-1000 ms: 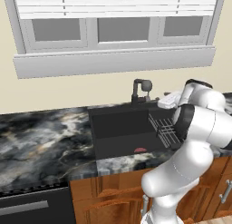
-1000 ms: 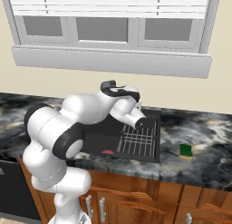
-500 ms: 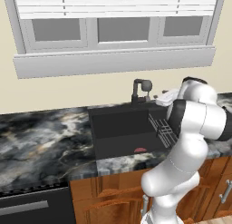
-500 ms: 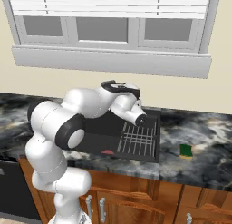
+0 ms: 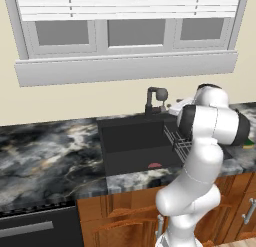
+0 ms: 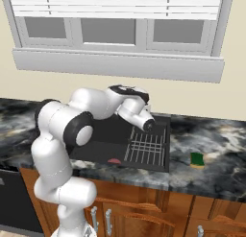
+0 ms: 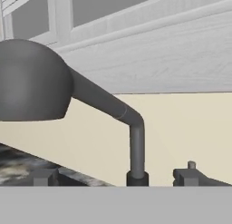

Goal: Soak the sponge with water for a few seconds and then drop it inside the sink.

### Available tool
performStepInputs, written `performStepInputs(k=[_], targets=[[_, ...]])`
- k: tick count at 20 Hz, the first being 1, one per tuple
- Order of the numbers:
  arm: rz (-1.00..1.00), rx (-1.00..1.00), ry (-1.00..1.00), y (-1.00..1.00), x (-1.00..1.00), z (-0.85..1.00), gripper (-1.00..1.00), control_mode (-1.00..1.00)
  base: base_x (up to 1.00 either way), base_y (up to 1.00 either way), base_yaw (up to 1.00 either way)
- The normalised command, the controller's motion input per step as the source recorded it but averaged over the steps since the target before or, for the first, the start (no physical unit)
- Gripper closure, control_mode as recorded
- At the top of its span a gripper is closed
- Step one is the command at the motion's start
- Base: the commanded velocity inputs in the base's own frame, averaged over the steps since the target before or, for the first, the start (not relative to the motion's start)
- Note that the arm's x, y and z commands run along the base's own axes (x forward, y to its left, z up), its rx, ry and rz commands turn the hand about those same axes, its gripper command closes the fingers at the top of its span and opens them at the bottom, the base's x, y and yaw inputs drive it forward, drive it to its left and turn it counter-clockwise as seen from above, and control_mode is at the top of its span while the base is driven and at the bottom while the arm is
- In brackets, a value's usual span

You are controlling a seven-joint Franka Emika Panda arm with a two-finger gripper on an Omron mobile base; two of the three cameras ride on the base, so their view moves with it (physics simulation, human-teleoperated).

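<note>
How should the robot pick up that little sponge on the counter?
Probably from straight above, pinching the sponge's two long sides. It lies flat on the marble counter right of the sink, green layer up, with open space around it.

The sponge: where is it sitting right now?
In the right base view the sponge lies on the marble counter right of the sink, beyond the dish rack.

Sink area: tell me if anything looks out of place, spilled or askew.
Nothing stands out. The sponge lies flat on the counter right of the sink, apart from it. The dish rack sits square in the basin. No water runs from the faucet, and nothing is spilled.
</note>
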Motion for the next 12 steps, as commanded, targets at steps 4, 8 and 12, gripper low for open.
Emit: performStepInputs(k=[4, 8, 12], targets=[[-0.03, 0.00, 0.00, 0.00, 0.29, -0.15, -1.00, -1.00, 0.00, 0.00, 0.00], [-0.04, 0.00, 0.00, 0.00, 0.21, -0.15, -1.00, -1.00, 0.00, 0.00, 0.00], [-0.03, 0.00, 0.00, 0.00, 0.09, -0.13, -1.00, -1.00, 0.00, 0.00, 0.00]])
